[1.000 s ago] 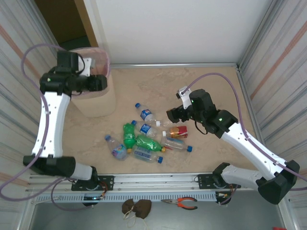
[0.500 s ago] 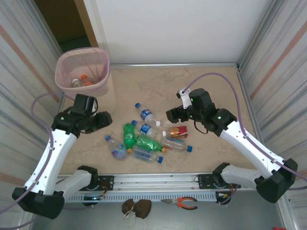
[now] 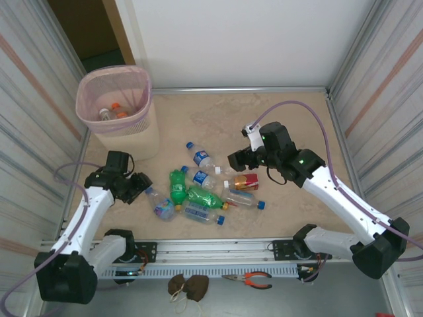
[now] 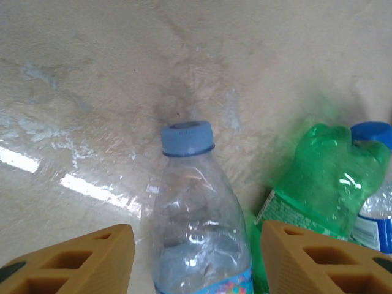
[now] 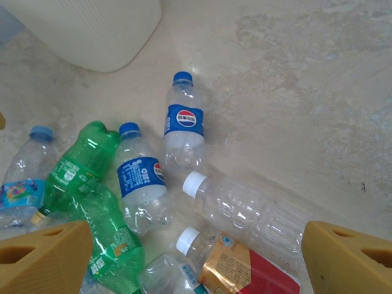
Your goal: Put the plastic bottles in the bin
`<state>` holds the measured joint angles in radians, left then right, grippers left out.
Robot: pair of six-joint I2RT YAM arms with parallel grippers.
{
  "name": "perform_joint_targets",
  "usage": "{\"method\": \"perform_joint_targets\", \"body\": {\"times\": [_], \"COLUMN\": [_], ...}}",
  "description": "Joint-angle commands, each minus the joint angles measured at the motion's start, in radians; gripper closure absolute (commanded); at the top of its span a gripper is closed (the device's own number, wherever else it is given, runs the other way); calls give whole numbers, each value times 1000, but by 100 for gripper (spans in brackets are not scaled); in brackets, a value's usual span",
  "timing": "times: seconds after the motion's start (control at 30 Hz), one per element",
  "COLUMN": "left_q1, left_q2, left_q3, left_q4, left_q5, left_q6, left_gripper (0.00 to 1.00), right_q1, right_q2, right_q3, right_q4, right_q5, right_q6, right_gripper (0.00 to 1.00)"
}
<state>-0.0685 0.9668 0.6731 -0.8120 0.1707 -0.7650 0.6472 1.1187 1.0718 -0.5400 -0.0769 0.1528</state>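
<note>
Several plastic bottles (image 3: 198, 188) lie in a pile on the marble floor, clear ones with blue caps and two green ones. The pink bin (image 3: 114, 99) stands at the back left with two bottles (image 3: 109, 113) inside. My left gripper (image 3: 137, 187) is low at the pile's left end. It is open, and its fingers (image 4: 82, 257) stand either side of a clear blue-capped bottle (image 4: 196, 214) without touching it. A green bottle (image 4: 312, 184) lies just to the right. My right gripper (image 5: 196, 257) hangs open above a white-capped clear bottle (image 5: 245, 211) and a red-labelled one (image 5: 245, 272).
Striped curtains close in both sides. A metal rail (image 3: 218, 251) runs along the front, with pliers (image 3: 250, 281) below it. The bin's cream base (image 5: 92, 30) shows at the top left of the right wrist view. Two Pepsi-labelled bottles (image 5: 184, 122) lie between the bin and the pile.
My left arm has swung from over the bin down towards the floor at the pile's left end, and its jaws have narrowed a little. The right arm has barely moved.
</note>
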Motion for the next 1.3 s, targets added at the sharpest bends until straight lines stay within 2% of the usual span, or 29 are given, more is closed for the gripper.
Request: {"method": "perform_joint_targets", "body": {"times": [0.0, 0.1, 0.37, 0.63, 1.03, 1.27], "left_q1": [52, 81, 88, 96, 104, 105], "left_q2": [38, 88, 214, 279, 300, 216], "left_q3": [-50, -90, -128, -136, -111, -57], "left_q4": [110, 192, 315, 373, 357, 270], "left_q5": [71, 121, 156, 167, 159, 127], "left_q6": [-3, -3, 6, 14, 36, 65], "left_gripper": [44, 45, 44, 51, 67, 73], "right_q1": [-7, -6, -6, -6, 8, 16], "right_q2": [2, 7, 14, 24, 24, 12], "right_q3": [37, 41, 53, 52, 62, 66], "right_q4": [-18, -21, -21, -22, -37, -44], "right_q5": [-6, -3, -4, -8, 10, 30], "right_q6": [30, 30, 28, 33, 16, 5], "right_gripper": [13, 13, 13, 14, 14, 15]}}
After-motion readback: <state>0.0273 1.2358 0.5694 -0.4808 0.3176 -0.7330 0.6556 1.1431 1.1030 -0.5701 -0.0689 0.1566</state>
